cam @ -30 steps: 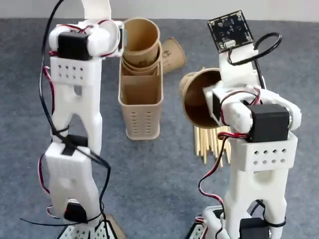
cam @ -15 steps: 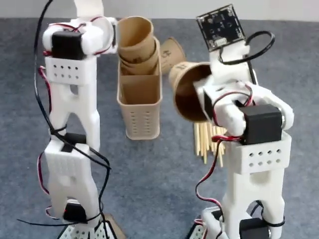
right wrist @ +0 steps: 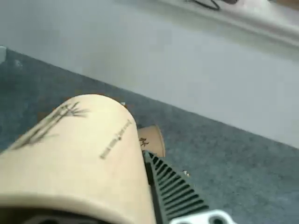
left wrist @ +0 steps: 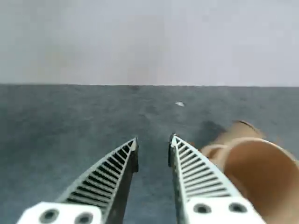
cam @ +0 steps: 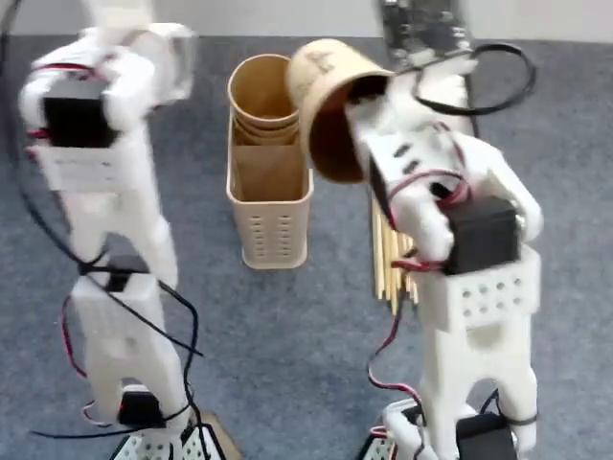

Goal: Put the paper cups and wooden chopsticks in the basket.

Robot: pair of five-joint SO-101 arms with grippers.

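My right gripper (cam: pixel 362 93) is shut on a brown paper cup (cam: pixel 330 105), held tilted in the air just right of the basket's far end. In the right wrist view the cup (right wrist: pixel 79 149) lies against one ribbed finger (right wrist: pixel 173 189). The beige basket (cam: pixel 272 225) holds stacked paper cups (cam: pixel 261 96) in its far compartment. Another cup (right wrist: pixel 152 139) lies on the carpet beyond. Wooden chopsticks (cam: pixel 388 273) lie in a bundle under the right arm. My left gripper (left wrist: pixel 153 140) hangs open over bare carpet, with the stacked cups (left wrist: pixel 254 161) beside it.
Grey carpet (cam: pixel 287 364) covers the table. A pale wall (left wrist: pixel 149 42) rises behind the far edge. The left arm's white body (cam: pixel 110 211) stands left of the basket, and the right arm's body (cam: pixel 474 287) stands over the chopsticks.
The right arm has lifted the cup and carried it left and farther back, up to the basket. The left arm has swung left, away from the basket.
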